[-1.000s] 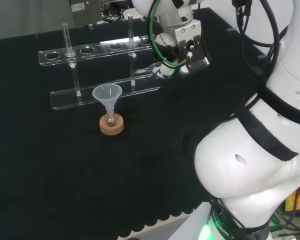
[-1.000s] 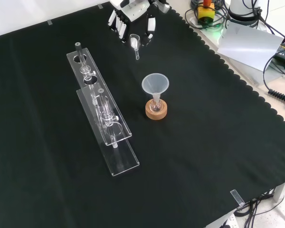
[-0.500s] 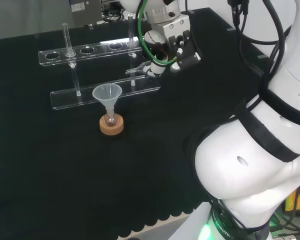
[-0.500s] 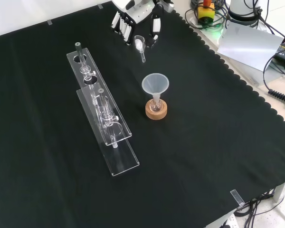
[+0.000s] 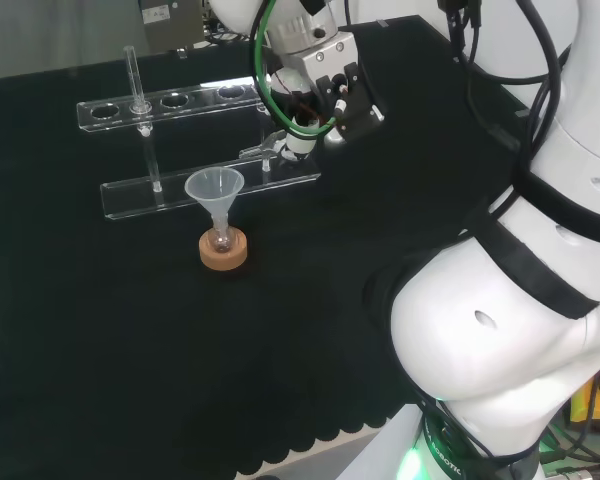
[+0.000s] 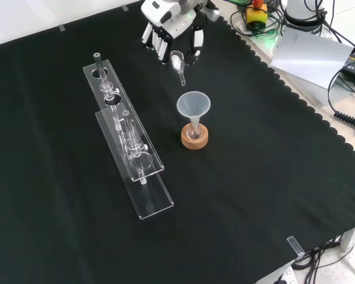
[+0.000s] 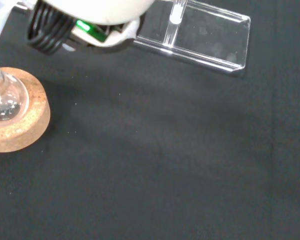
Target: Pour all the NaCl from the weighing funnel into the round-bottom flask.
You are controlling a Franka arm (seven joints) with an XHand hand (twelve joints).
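Observation:
A small round-bottom flask sits on a cork ring in the middle of the cloth, with a clear plastic funnel in its neck. The hand hangs above and behind it in the front view, fingers pinched on a small glass weighing funnel holding white powder, spout pointing down toward the plastic funnel. In the head view the hand is up and right of the plastic funnel, and the weighing funnel points left. The wrist view has the flask and cork ring close by.
A long clear test-tube rack with a few glass tubes stands left of the flask in the front view and behind it in the head view. The cloth's scalloped edge and a grey sheet lie at the front view's right.
The hand has carried the weighing funnel toward the flask: leftward in the head view, lower in the front view. The spout now ends just above the plastic funnel's far rim.

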